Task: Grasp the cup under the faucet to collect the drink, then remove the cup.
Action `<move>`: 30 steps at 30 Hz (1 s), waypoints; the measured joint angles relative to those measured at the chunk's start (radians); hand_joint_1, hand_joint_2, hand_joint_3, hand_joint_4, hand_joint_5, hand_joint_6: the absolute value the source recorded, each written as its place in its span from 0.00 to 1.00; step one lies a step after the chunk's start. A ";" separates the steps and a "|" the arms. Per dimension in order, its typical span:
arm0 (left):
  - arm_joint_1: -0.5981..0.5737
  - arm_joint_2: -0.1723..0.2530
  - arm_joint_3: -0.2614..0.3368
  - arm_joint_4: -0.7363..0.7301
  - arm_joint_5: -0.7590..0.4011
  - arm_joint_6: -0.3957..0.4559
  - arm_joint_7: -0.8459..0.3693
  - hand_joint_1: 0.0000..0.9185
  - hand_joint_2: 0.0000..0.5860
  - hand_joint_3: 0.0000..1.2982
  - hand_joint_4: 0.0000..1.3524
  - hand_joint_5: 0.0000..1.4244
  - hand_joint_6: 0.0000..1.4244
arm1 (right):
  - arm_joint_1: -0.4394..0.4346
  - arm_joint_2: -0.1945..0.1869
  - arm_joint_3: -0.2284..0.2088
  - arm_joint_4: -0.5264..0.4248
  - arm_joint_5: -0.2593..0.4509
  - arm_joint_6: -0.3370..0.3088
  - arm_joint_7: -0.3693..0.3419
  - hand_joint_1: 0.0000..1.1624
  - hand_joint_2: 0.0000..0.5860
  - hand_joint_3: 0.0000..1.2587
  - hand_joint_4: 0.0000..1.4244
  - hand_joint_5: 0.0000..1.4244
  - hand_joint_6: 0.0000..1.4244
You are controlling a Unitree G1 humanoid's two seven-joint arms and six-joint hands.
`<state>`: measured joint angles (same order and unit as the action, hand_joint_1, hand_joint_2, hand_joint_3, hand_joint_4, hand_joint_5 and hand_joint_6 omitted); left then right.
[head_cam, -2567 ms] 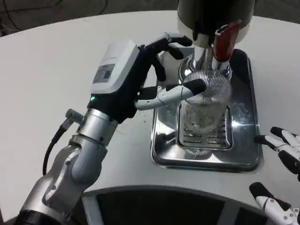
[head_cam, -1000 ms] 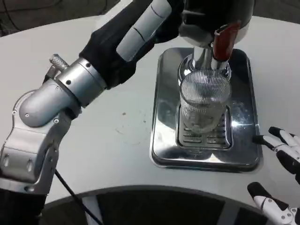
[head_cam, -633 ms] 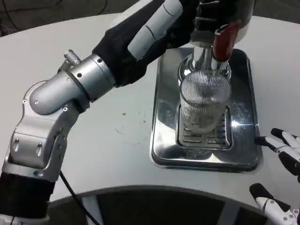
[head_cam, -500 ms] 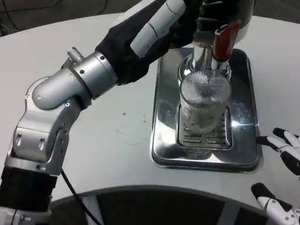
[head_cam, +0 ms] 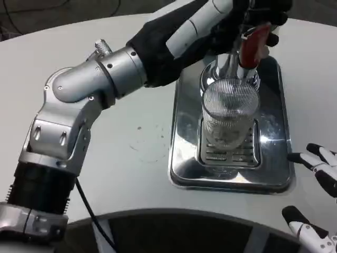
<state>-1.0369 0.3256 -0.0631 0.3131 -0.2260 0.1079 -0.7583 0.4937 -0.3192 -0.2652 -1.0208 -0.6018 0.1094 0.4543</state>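
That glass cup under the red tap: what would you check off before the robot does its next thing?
1. Cup under the faucet: ok, it stands upright right below it.
2. Cup on the grate of the metal drip tray: ok.
3. Left hand at the red lever: ok, it has reached up to the dispenser beside the lever; whether it grips it, cannot tell.
4. Drink flowing into the cup: cannot tell, the cup looks clear and no stream shows.
5. Right hand out of the way: ok, it waits open at the table's near edge, apart from the tray.
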 measured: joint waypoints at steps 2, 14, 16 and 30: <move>-0.008 0.000 -0.007 0.009 0.006 -0.011 -0.009 0.00 0.19 0.17 0.12 0.18 0.19 | -0.001 0.000 0.000 0.000 0.000 0.000 0.000 0.31 0.74 0.11 0.00 0.00 0.00; -0.016 0.001 -0.058 0.033 0.086 -0.144 -0.040 0.00 0.17 0.13 0.08 0.14 0.13 | -0.019 0.000 0.011 0.013 0.000 0.000 0.000 0.31 0.74 0.11 0.00 0.00 0.00; -0.017 0.003 -0.063 0.039 0.102 -0.169 -0.043 0.00 0.17 0.13 0.07 0.13 0.12 | -0.024 0.000 0.016 0.014 0.000 0.001 0.000 0.31 0.74 0.11 0.00 0.00 0.00; -0.042 0.017 -0.078 0.097 0.157 -0.283 -0.071 0.00 0.16 0.10 0.04 0.11 0.10 | -0.070 0.000 0.037 0.031 0.023 0.055 0.000 0.30 0.72 0.08 0.00 0.00 0.00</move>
<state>-1.0790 0.3428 -0.1406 0.4099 -0.0686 -0.1751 -0.8291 0.4236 -0.3190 -0.2287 -0.9895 -0.5786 0.1646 0.4543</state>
